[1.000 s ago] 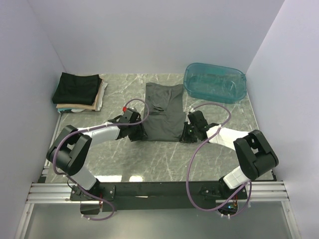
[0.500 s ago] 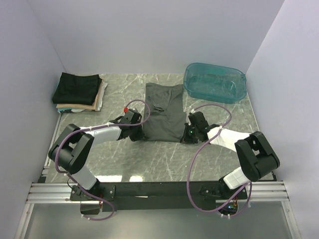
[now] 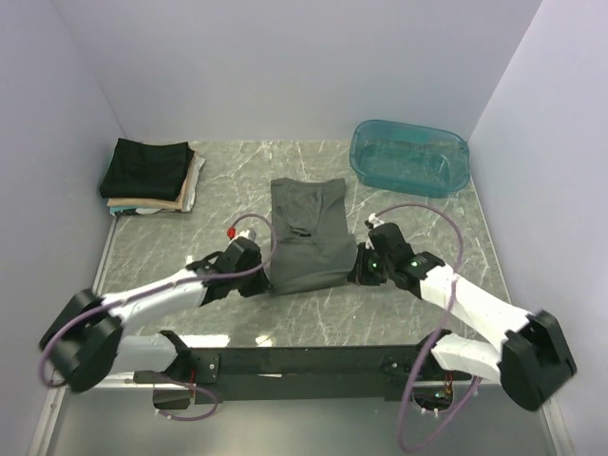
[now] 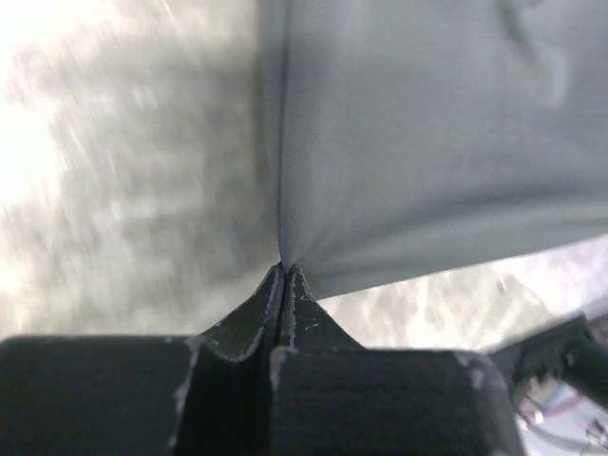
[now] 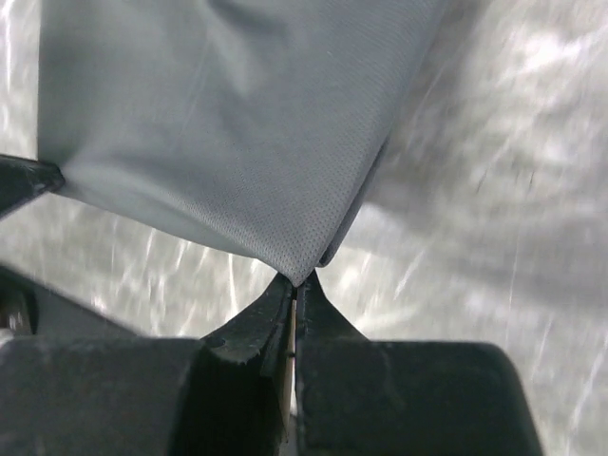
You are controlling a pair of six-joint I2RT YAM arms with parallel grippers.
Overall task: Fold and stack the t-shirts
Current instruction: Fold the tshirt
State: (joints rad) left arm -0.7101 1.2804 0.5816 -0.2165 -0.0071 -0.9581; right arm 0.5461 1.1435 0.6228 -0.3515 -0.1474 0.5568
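Observation:
A charcoal-grey t-shirt (image 3: 306,233), folded into a long strip, lies in the middle of the marble table. My left gripper (image 3: 261,278) is shut on its near left corner (image 4: 313,256). My right gripper (image 3: 355,273) is shut on its near right corner (image 5: 299,261). Both corners are pinched between the fingertips, and the cloth stretches taut away from them. A stack of folded shirts (image 3: 152,176), black on top with tan and cream under it, sits at the far left.
A translucent teal plastic tub (image 3: 409,156) stands at the far right. White walls close in the table on the left, back and right. The arms' base rail (image 3: 304,366) runs along the near edge.
Both grippers, shut on the shirt's near corners, have pulled back toward the near edge. The grey shirt has slid nearer with them. Both arms now reach flatter.

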